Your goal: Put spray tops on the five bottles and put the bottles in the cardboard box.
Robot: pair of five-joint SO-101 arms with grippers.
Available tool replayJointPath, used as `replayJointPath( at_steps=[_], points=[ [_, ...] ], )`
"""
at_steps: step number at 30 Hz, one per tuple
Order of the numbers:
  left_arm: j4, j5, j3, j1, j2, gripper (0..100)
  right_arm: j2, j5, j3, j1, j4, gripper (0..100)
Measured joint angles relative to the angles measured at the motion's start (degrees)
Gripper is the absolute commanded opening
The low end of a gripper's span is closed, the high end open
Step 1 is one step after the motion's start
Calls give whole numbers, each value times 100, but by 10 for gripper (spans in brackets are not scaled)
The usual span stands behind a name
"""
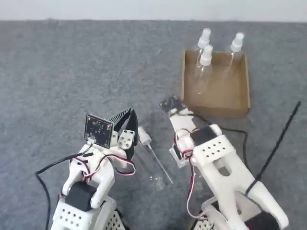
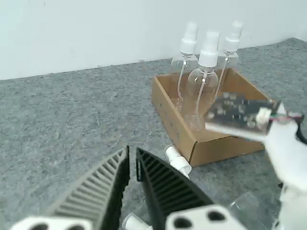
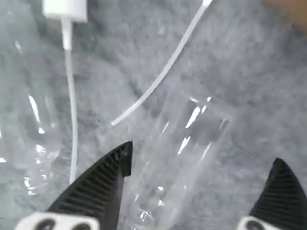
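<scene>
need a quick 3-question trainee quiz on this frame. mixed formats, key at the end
1. How many bottles are in the cardboard box?
2. True or false: the right tool is shut.
3. The bottles in the box are: A) upright with spray tops fitted, B) lying on their sides, C) upside down.

Key
1. Three.
2. False. It is open, with a lying bottle on the carpet between its jaws.
3. A.
</scene>
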Motion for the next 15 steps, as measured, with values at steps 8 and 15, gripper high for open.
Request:
replayJointPath(
  at_steps=[8,15],
  points=[
    [0,0,0,0,0,15,0,0,791,88,-659,76],
    [0,0,0,0,0,15,0,246,800,1495,-721,27]
  ],
)
